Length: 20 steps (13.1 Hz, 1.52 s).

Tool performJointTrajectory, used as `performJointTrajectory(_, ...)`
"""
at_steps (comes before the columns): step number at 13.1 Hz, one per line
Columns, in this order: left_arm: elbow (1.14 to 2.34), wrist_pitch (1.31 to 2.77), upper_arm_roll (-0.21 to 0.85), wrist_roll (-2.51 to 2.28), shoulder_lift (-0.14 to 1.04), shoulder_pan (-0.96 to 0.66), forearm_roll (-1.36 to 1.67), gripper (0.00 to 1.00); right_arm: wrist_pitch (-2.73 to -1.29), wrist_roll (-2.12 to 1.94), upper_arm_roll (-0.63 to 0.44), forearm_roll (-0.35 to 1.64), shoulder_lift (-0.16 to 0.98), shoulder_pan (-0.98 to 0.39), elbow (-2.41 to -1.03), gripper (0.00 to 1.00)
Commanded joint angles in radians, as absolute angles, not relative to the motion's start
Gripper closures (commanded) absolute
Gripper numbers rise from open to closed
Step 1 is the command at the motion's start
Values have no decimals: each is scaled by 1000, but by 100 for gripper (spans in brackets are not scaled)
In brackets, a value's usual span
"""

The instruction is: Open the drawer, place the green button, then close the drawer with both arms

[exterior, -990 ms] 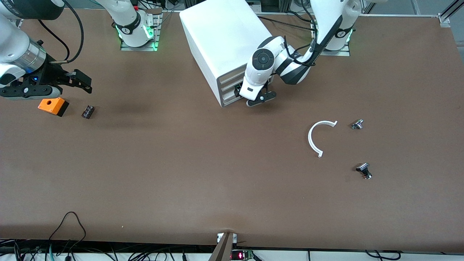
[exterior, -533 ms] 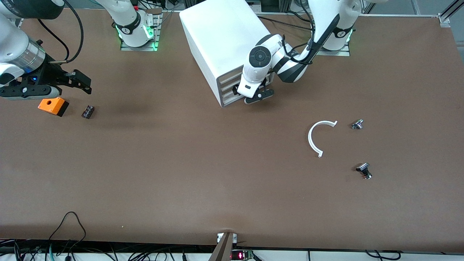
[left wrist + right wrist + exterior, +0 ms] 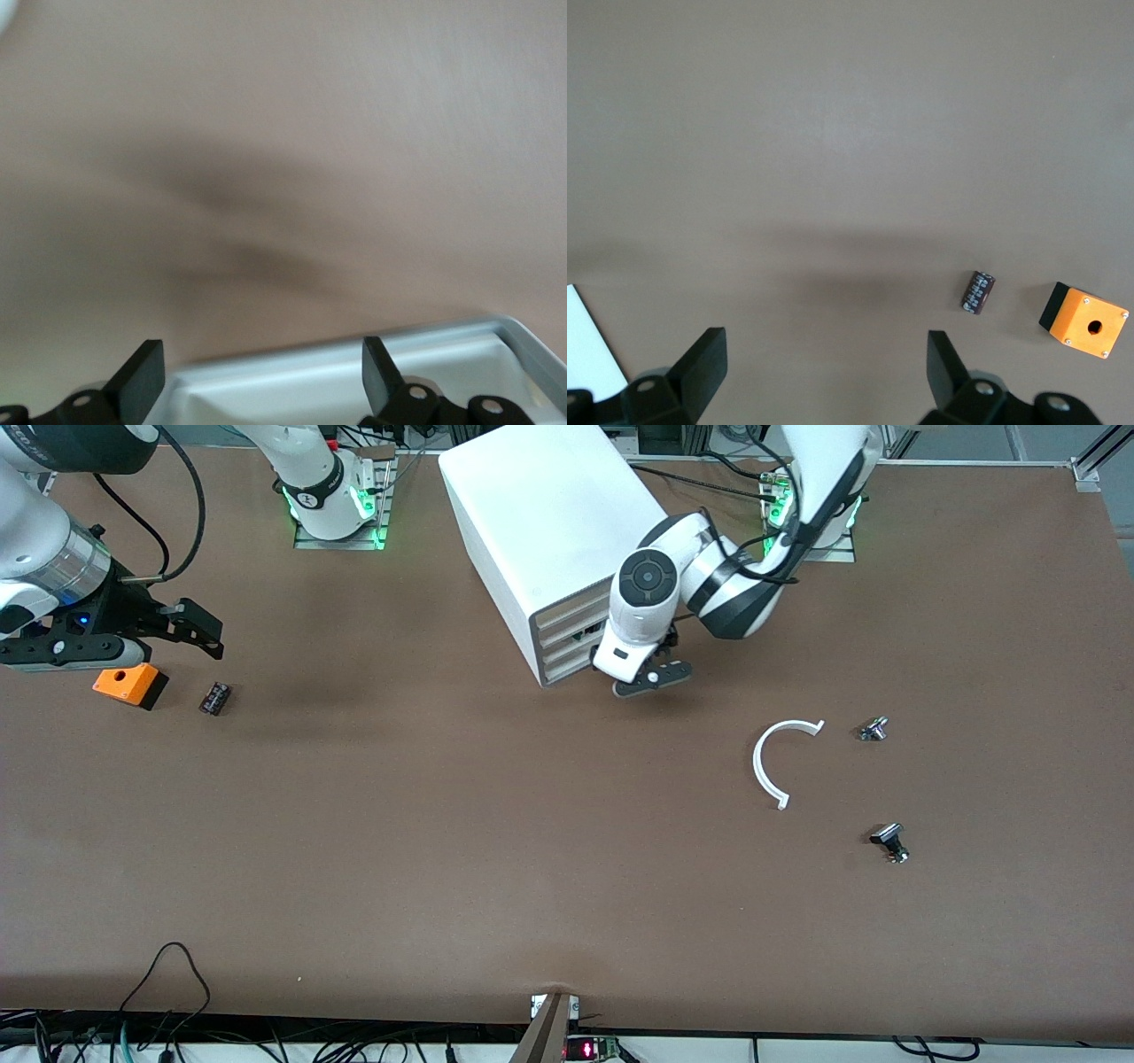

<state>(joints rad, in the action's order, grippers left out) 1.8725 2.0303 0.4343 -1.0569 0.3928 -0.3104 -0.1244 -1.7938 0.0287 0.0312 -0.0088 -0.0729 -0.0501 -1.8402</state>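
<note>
One white cabinet (image 3: pixel 554 531) stands on the brown bench (image 3: pixel 443 850), its three drawer fronts stacked at the end facing the front camera; the bottom drawer (image 3: pixel 567 662) looks shut or barely out. The left hand (image 3: pixel 640 675) sits just in front of that drawer, fingers spread and gripping nothing; its wrist view shows a white tray edge (image 3: pixel 354 381) between them. The right hand (image 3: pixel 182 631), also open and empty, waits over the bench well toward the right arm's end from the cabinet, above one orange box (image 3: pixel 129 685) and one small dark cylinder (image 3: pixel 214 698). Toward the left arm's end from the cabinet, nearer the camera, lie one white curved piece (image 3: pixel 764 780), one silver knob (image 3: pixel 873 729) and one black-capped switch (image 3: pixel 889 841). No green-capped button shows.
</note>
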Motion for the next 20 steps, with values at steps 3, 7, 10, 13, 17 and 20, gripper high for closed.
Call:
performJointTrajectory(3,1607,1684,434,-791,380,-230,-232,2,-1804,28,46,-25,-64,-40,-1827,1)
performJointTrajectory(7,1411,1551,439,-441,374,-83,-230,2,-1812,28,46,-25,-64,-40,-1825,0)
performJointTrajectory(10,1347,1531,445,-226,348,15,-216,1,-1824,29,46,-41,-63,-51,-1824,0)
performJointTrajectory(13,1341,1430,446,-97,279,90,-213,1,-1819,29,46,-43,-63,-52,-1824,1)
performJointTrajectory(17,1338,1376,443,1,226,149,-216,1,-1818,29,46,-43,-63,-52,-1825,0)
performJointTrajectory(20,1370,1394,274,131,157,112,-108,1,-1815,29,46,-38,-63,-52,-1825,0)
